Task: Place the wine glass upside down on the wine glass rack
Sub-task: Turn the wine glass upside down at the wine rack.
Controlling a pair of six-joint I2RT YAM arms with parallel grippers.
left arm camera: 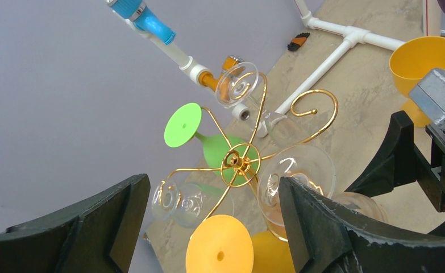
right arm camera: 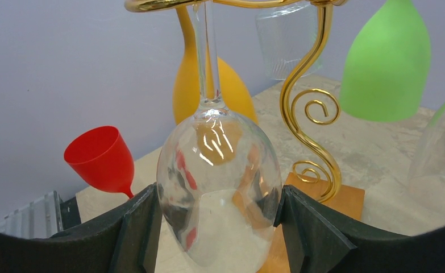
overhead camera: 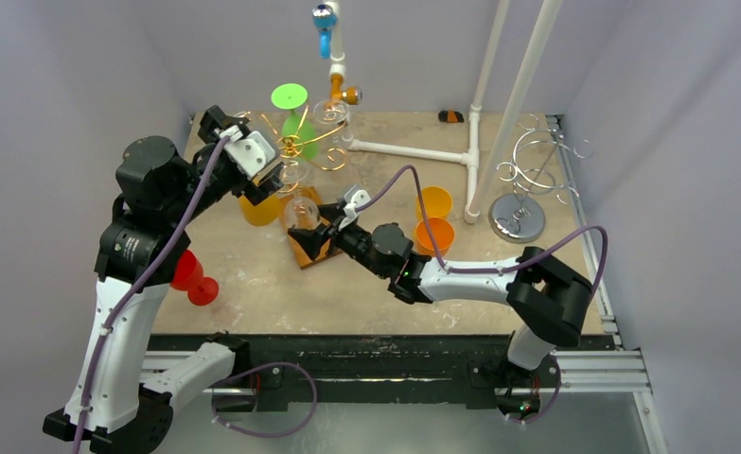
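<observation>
Right gripper (right arm camera: 217, 227) pinches bowl of clear glass (right arm camera: 219, 187). Glass upside down, stem reaching up to gold rack (right arm camera: 314, 142) arm. Rack toward far-left corner of table (overhead camera: 537, 284). Left gripper (left arm camera: 213, 187) spread wide, empty, above rack hub. 1 red cup (overhead camera: 193, 279) near left edge.

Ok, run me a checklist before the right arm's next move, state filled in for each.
1. Clear wine glass upside down, stem through a gold rack arm: ok.
2. Foot seated on that arm: cannot tell, out of frame.
3. Right gripper off the bowl: not ok, fingers against both sides.
4. Left gripper open and empty above the rack: ok.
5. Red cup clear of the pull-back path: probably ok, off to one side.
</observation>
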